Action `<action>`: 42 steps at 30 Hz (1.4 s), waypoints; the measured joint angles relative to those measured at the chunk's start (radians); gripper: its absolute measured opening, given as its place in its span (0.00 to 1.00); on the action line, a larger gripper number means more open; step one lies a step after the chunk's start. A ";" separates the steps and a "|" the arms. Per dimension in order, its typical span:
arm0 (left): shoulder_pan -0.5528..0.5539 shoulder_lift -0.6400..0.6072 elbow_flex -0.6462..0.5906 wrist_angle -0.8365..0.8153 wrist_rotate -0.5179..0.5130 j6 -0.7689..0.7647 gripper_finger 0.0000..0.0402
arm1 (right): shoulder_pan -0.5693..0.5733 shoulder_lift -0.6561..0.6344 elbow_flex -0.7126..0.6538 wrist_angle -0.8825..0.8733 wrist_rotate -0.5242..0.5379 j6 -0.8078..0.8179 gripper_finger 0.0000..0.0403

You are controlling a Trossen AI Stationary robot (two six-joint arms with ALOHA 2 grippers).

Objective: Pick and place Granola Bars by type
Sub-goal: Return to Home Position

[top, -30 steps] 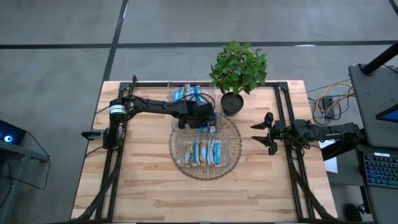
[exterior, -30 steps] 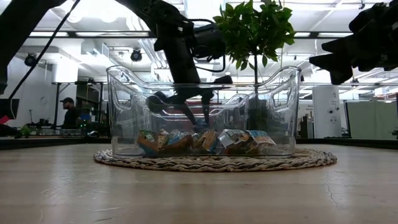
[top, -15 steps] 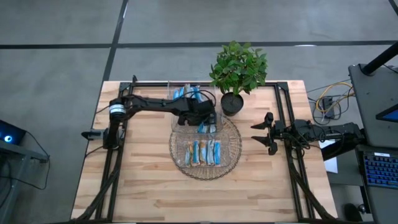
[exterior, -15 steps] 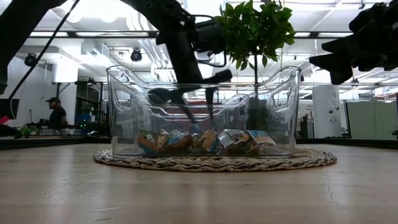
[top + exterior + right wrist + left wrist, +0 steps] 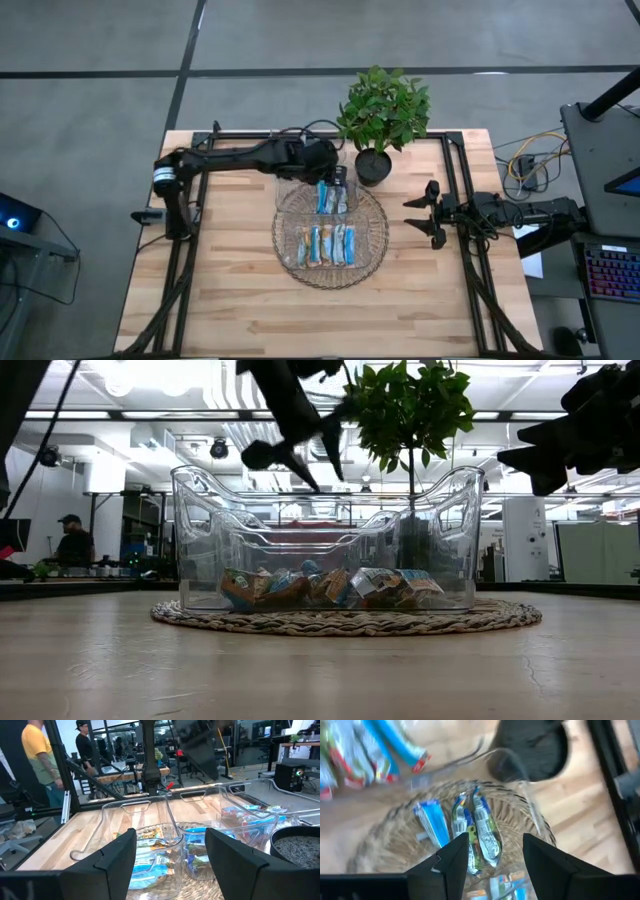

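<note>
Step judged: return to home | left jaws were seen open, empty, above middle bin (image 5: pixel 296 200), frame centre | right jaws open, parked right | Granola Bars (image 5: pixel 327 200) lay binned | next: left arm (image 5: pixel 240 158) to be withdrawn clear of rims.

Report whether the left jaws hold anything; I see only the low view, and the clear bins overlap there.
Observer: Nothing. In the left wrist view the left jaws stand open and empty.
Operator: Name what lies in the middle bin.
Observer: The high view shows blue granola bars side by side in the middle bin.
Operator: Place the right arm.
Observer: The right arm sits by the right edge of the table, apart from the woven mat.
</note>
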 joint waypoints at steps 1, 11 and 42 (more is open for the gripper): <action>0.000 -0.016 -0.003 0.001 0.000 0.045 0.42 | 0.000 0.000 0.000 0.000 0.001 0.000 0.56; -0.026 -0.261 -0.154 0.089 0.014 0.478 0.42 | 0.000 0.000 0.000 0.000 0.000 0.000 0.56; -0.147 -1.296 -1.290 0.663 0.200 0.711 0.42 | 0.000 0.000 0.000 0.000 0.000 0.000 0.56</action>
